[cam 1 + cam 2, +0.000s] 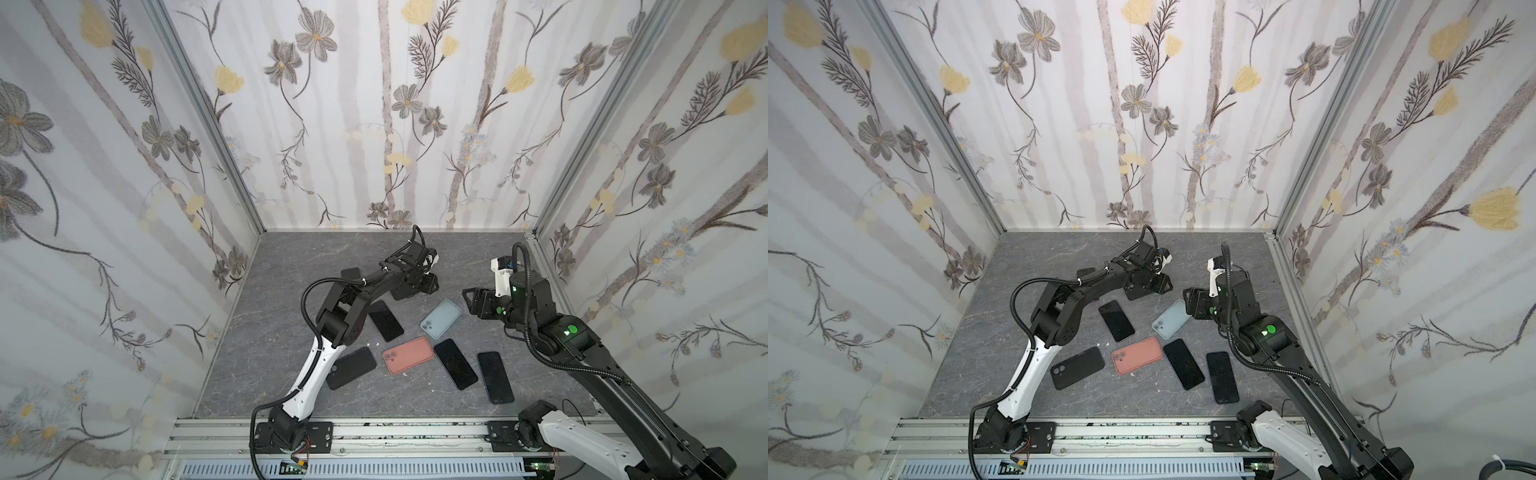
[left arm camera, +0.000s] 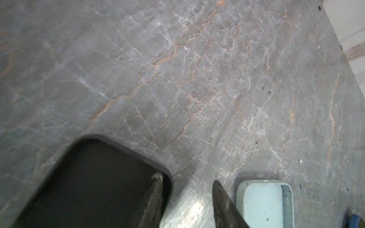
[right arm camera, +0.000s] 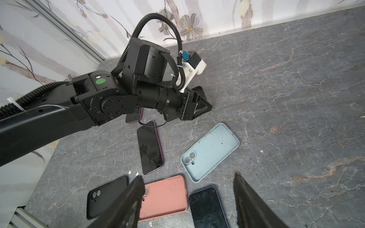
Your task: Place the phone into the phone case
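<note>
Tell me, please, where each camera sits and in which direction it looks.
Top views: high over the base rail, looking down on the table; left arm and right arm show.
Left wrist: close above the table, looking down; black case, blue case, own fingers.
Right wrist: higher, facing the left arm across the phones; own fingers.
Shared: both wrist views show the blue case.

The black left gripper (image 2: 186, 178) points down, jaws partly apart, empty; the black right gripper (image 3: 187, 175) hangs higher, jaws wide, empty.
</note>
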Motion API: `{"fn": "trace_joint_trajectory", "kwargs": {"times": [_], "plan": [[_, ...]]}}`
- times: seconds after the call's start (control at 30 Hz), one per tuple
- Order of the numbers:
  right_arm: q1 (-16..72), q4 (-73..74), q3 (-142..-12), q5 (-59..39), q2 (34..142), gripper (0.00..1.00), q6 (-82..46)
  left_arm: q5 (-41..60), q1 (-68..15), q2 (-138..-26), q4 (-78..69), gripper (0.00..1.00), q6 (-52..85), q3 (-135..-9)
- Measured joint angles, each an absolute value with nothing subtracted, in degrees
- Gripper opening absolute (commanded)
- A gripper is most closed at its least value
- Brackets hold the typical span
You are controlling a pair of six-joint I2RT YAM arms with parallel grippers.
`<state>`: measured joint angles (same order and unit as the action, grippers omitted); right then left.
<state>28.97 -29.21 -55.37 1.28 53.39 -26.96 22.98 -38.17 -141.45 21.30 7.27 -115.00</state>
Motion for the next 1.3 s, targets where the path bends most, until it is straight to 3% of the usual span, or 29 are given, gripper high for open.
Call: {"fn": "trace_joint_trajectory", "kwargs": {"times": [1.3], "plan": [[29.9,-30.4,-56.1,1.9,53.2,0.7,-28.0,31.7,-40.1,-143.4,28.5,0.38,-6.2,-118.9]]}}
